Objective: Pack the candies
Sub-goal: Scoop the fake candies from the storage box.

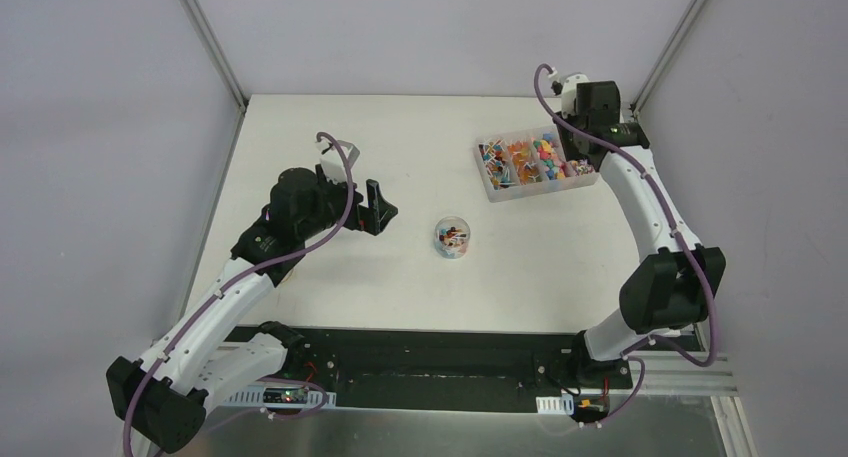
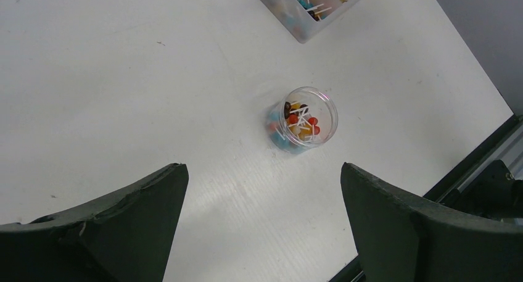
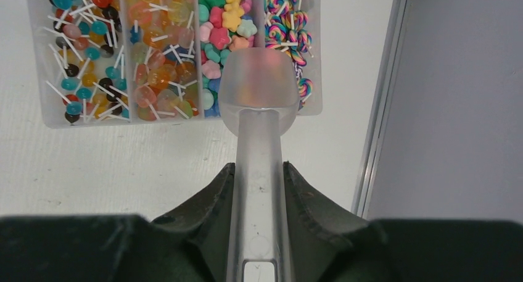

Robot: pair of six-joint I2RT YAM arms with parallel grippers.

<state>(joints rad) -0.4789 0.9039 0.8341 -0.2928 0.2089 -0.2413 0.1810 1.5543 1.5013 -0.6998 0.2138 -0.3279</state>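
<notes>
The candies are small coloured lollipops and shaped sweets, sorted into the four compartments of a clear tray at the back right. More candies lie in a small round clear jar at the table's middle. My right gripper is shut on the handle of a frosted clear scoop. The scoop's bowl hangs over the tray's near edge, between the shaped sweets and the swirl lollipops. What is in the bowl I cannot tell. My left gripper is open, empty, and short of the jar.
The tray's corner shows at the top of the left wrist view. A metal frame post and grey wall stand just right of the tray. The black base rail runs along the near edge.
</notes>
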